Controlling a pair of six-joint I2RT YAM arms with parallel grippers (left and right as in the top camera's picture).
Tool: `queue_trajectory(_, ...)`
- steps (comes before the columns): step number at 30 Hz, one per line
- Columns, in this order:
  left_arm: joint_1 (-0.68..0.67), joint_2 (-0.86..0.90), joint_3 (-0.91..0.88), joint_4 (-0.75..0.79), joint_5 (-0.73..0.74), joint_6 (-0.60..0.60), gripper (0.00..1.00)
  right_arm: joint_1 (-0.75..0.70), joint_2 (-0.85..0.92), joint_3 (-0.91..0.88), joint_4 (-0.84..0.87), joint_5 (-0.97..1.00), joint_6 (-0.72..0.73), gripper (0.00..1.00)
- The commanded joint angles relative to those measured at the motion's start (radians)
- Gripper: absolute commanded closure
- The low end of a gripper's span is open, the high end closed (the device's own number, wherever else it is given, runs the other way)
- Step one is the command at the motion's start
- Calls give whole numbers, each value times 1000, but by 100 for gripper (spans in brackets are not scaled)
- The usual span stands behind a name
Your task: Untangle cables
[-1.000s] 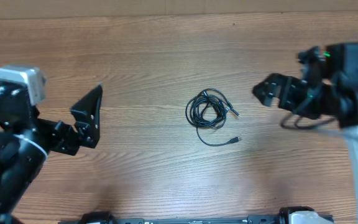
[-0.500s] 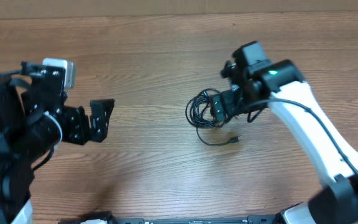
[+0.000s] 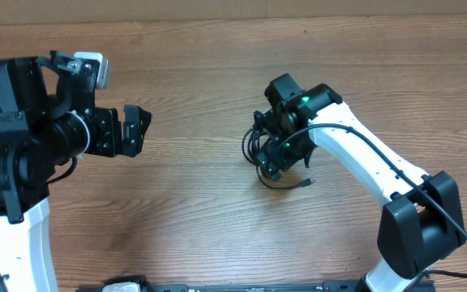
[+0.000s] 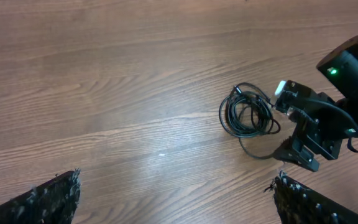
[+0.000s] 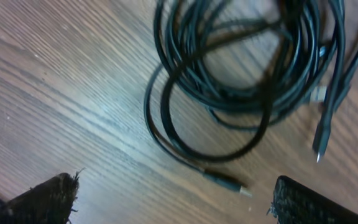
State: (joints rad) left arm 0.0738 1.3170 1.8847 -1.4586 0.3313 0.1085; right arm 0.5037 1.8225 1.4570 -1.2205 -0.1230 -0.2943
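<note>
Likely a robotics lab: a wood-grain surface [image 3: 201, 49] spreads beneath the left fingers [image 3: 136, 130], with a black-and-white left arm [image 3: 23, 162] and right arm [image 3: 355, 154] mounted at its edge.

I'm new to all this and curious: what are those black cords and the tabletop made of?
The cables look plastic- or rubber-sheathed: smooth black, faintly shiny, bending in loose loops. One plug has a pale, metallic-looking tip. The table looks like wood or wood-grain laminate: streaked brown grain, slight gloss; I cannot tell which.
</note>
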Motion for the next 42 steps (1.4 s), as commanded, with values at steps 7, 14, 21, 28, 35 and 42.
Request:
queue_trajectory(7, -3, 38, -3, 18, -5, 19, 0, -2, -13, -85, 155, -18, -55, 0)
queue_trajectory(14, -3, 39, -3, 27, -5, 19, 1, -2, -13, -142, 214, -21, -50, 15)
queue_trajectory(21, -3, 39, -3, 28, -5, 19, 0, -2, -13, -145, 247, -20, -34, 81)
queue_trajectory(28, -3, 42, -3, 32, -5, 19, 0, -2, -13, -145, 308, -20, 14, 96)
queue_trajectory(35, -3, 48, -3, 43, -5, 18, 0, -2, -13, -145, 312, -20, 13, 96)
queue_trajectory(42, -3, 49, -3, 42, 2, 18, 0, -4, -14, -128, 303, -9, 67, 96)
